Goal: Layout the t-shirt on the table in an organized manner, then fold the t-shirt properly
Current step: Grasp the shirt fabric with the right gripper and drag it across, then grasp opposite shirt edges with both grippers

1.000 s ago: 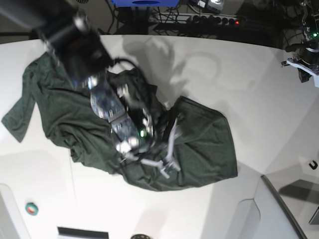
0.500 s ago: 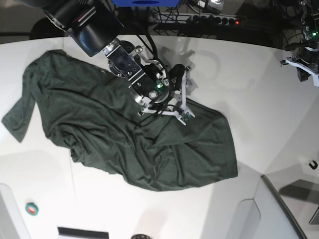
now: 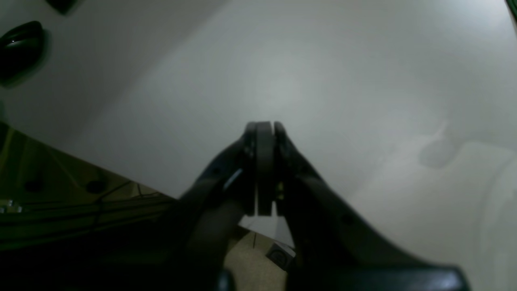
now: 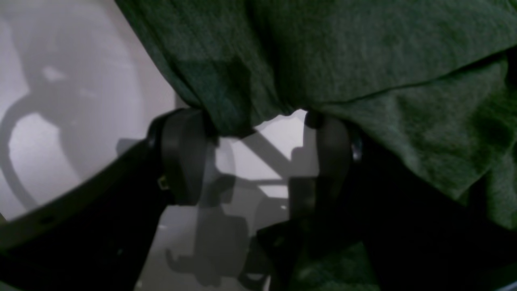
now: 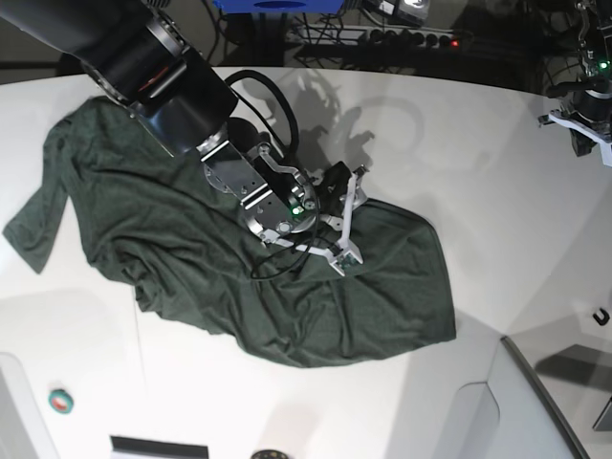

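Broadly, the table [image 5: 497, 191] carried the t-shirt [image 5: 191, 258], which lay rumpled and spread across its middle and left portion. Over the shirt's upper edge, the right gripper [image 5: 346, 218] stood with jaws spread, fabric edge between its fingers [image 4: 181, 157]. Off to the side, the left gripper [image 3: 260, 129] was clenched on nothing.

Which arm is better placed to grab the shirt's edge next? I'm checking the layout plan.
The right. The right gripper stands open at the t-shirt edge, fabric between its jaws. The left gripper is shut over the bare table, far from the cloth.
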{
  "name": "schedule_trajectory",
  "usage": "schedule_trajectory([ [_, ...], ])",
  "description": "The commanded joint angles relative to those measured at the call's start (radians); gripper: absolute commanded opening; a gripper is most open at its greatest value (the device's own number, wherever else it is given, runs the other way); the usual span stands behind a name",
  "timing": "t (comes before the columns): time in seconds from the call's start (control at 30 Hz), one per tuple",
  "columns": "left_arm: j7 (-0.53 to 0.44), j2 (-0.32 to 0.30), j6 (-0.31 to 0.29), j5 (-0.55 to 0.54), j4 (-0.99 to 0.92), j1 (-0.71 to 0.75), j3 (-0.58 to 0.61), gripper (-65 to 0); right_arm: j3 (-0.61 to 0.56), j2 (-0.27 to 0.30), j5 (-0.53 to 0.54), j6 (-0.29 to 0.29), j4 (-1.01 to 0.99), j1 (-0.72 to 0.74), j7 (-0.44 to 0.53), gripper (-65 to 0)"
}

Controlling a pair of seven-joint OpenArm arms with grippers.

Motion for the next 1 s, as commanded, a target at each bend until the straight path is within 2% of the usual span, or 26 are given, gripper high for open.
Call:
schedule_trajectory([
  [0.0, -0.021, -0.019, 0.005, -0.003, 0.012, 0.005, -0.012, -65.0, -0.003, -0.012, 0.004, -0.001, 0.013, 0.015, -0.001, -30.5],
  [0.17, -0.021, -0.019, 0.005, -0.003, 0.012, 0.003, -0.009, -65.0, -0.003, -0.012, 0.004, -0.001, 0.013, 0.012, -0.003, -56.4],
  [0.33, -0.021, -0.019, 0.005, -0.003, 0.012, -0.003, -0.009, -65.0, -0.006, -0.012, 0.004, 0.006, 0.072, 0.0, -0.018, -58.1],
  [0.47, -0.021, -0.019, 0.005, -0.003, 0.012, -0.004, -0.009, -65.0, -0.093, -0.01, 0.003, 0.002, 0.202, -0.009, -0.115, -62.9],
  [0.6, -0.021, -0.017, 0.005, -0.003, 0.012, -0.006, -0.009, -65.0, -0.161, -0.01, 0.003, 0.0, 0.336, -0.009, -0.185, -63.3],
  [0.77, -0.021, -0.007, 0.005, -0.003, 0.012, -0.006, -0.009, -65.0, -0.181, -0.01, 0.003, 0.0, 0.492, -0.003, -0.245, -63.3],
  [0.9, -0.021, -0.005, 0.005, -0.003, 0.012, -0.006, -0.009, -65.0, -0.204, -0.012, 0.003, 0.003, 0.527, 0.063, -0.26, -63.3],
  [0.97, -0.021, -0.005, 0.005, -0.003, 0.012, -0.006, -0.009, -65.0, -0.221, -0.012, 0.003, 0.005, 0.489, 0.104, -0.233, -63.3],
])
